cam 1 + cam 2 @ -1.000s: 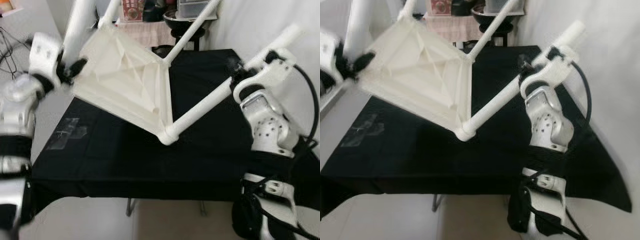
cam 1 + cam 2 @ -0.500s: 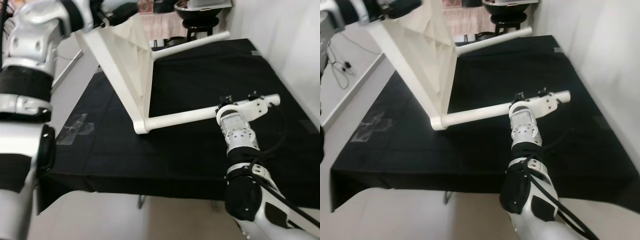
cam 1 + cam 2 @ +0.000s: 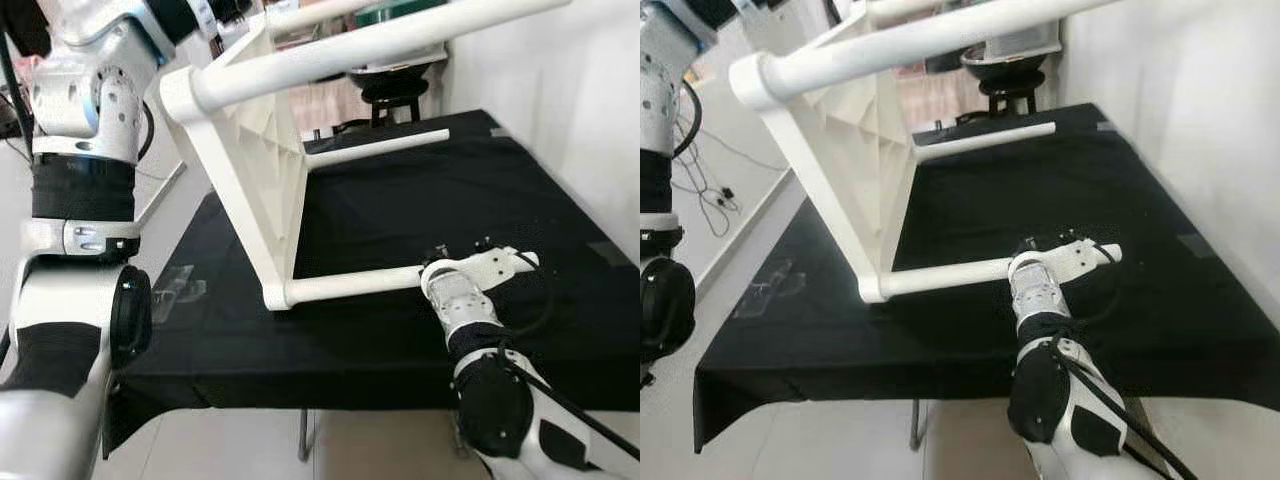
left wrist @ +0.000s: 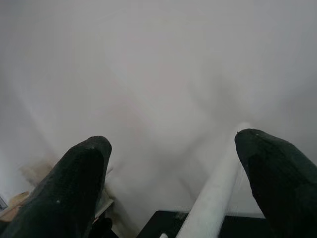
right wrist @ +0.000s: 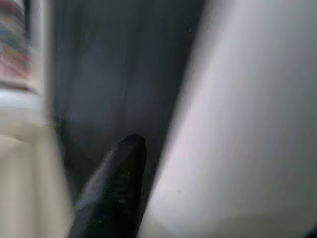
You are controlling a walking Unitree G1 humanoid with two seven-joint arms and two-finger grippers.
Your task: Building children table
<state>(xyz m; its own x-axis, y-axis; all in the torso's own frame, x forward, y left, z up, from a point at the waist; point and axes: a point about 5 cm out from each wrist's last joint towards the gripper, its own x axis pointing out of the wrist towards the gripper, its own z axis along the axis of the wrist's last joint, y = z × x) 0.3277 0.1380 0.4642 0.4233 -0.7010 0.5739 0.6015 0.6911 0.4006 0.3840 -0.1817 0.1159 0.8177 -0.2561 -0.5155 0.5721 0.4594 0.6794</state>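
A white children's table (image 3: 250, 170) stands on its side on the black-draped surface (image 3: 420, 200), its top upright and its legs pointing sideways. The right hand (image 3: 445, 285) is clenched around the lower near leg (image 3: 350, 285), which runs from it to the tabletop's bottom corner. The left hand (image 4: 173, 168), fingers (image 4: 74, 183) spread apart and grasping nothing, is raised high, with an upper leg (image 4: 213, 198) just beside one fingertip. A dark stool (image 3: 385, 90) stands beyond the surface's far edge.
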